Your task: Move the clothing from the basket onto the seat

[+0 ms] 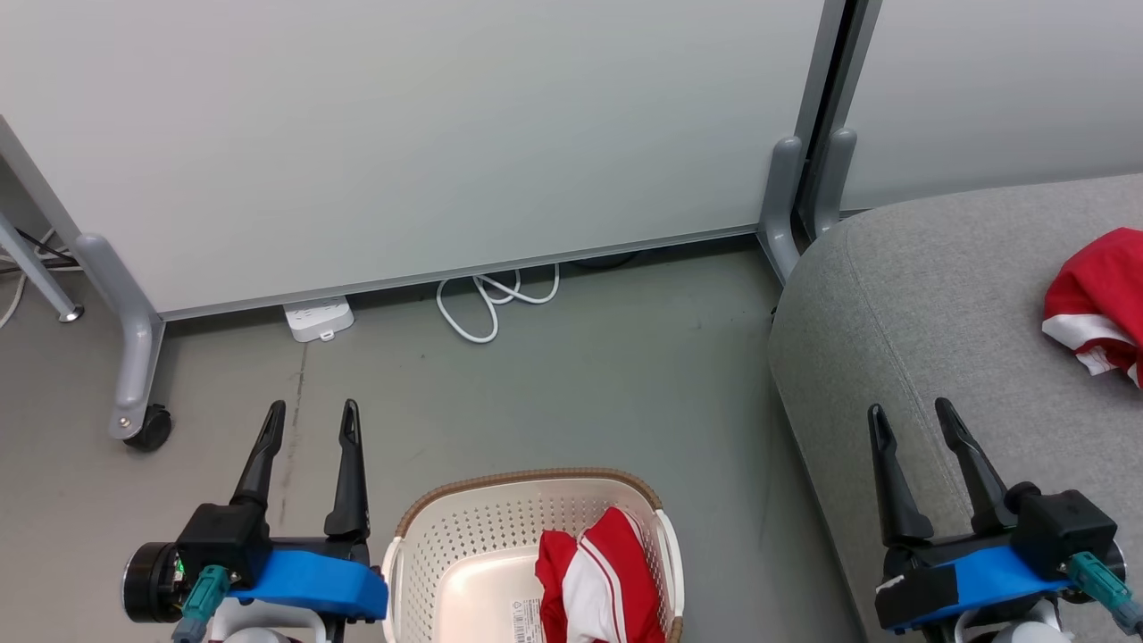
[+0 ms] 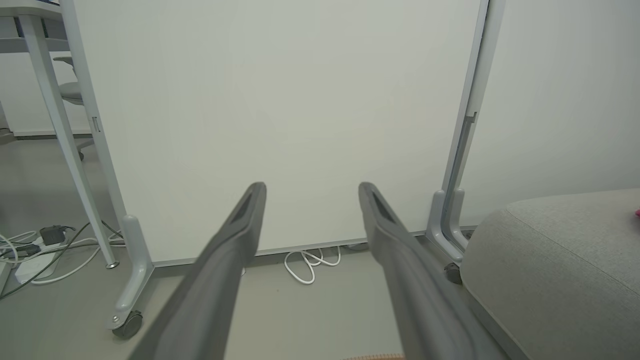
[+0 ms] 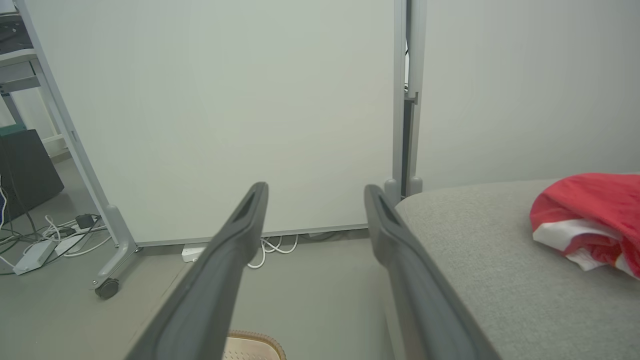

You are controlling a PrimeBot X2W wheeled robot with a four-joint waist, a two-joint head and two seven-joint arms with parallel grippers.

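Grey floor [image 1: 571,375]: basket [image 1: 536,478] holds one red garment [image 1: 598,580], seat [image 1: 938,313] a second garment [image 1: 1098,304]; left end effector [image 1: 313,407] and right end effector [image 1: 911,408] gape empty.

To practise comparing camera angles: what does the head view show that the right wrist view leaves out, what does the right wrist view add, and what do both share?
Head view's own: the open left gripper, and the inside of the basket holding one red garment beside a barcode label. Right wrist view's own: a dark cabinet at far left. Shared: the open right gripper, the other red garment lying on the grey seat, the white cable loop by the partition, and the basket's brown rim.
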